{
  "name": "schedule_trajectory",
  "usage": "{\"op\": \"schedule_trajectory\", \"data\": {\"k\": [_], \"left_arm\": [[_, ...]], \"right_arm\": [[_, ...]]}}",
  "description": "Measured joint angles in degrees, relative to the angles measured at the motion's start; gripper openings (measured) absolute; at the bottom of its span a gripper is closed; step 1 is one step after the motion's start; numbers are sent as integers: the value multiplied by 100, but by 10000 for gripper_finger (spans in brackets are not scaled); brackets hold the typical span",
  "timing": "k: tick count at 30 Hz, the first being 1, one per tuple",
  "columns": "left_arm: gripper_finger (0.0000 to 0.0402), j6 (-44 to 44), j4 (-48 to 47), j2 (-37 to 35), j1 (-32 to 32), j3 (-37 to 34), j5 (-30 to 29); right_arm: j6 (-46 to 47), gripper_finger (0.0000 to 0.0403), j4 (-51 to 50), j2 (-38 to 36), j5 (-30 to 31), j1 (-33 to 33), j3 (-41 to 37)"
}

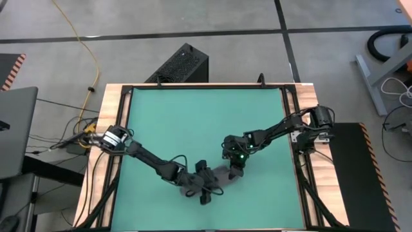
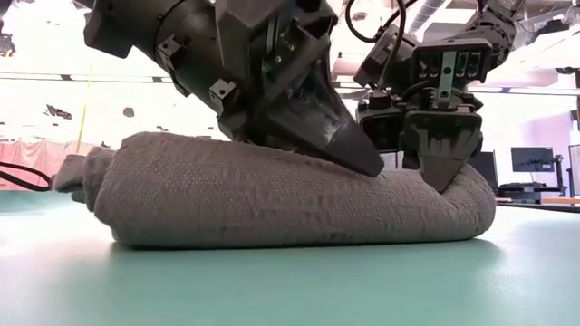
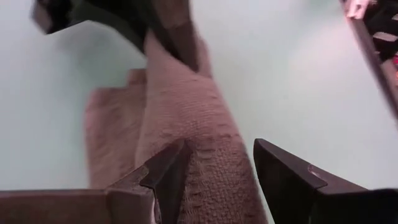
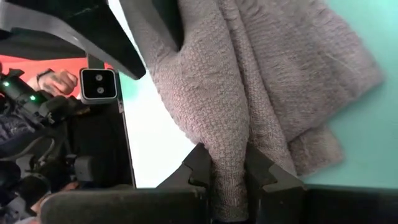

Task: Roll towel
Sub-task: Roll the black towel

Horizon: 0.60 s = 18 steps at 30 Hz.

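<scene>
- While both arms are bent inward over the near middle of the teal mat [image 1: 193, 122], the towel [image 2: 272, 195] is seen lying there as a long, thick grey roll, resting flat on the mat.
- From table height, the roll is shown stretched across the mat, with a looser bunched end at one side and a rounded end at the other.
- The left gripper [image 1: 205, 187] is pressed down onto the top of the roll near its middle; its two dark fingers [image 3: 165, 177] are set apart, one on each side of the fabric ridge, and the cloth is straddled rather than pinched.
- The right gripper [image 4: 229, 171] is placed at the roll's rounded end, just beside the left one, and its jaws are closed on a fold of the towel, which is squeezed between the two fingertips.
- A flatter, unrolled flap of the towel is seen spread on the mat beside the roll in both wrist views.
- Beyond the table edge, in the right wrist view, a person's hand [image 4: 59, 81] is visible near dark equipment.
</scene>
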Motion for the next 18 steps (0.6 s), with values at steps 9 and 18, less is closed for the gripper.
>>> {"op": "schedule_trajectory", "data": {"k": [9,18], "left_arm": [[180,-555,-828,-2,80,4,-264],[180,-871,-894,180,103,13,-288]], "right_arm": [[-366,118,48,-63,114,-105,0],[-683,214,-226,-587,56,-640,-7]]}}
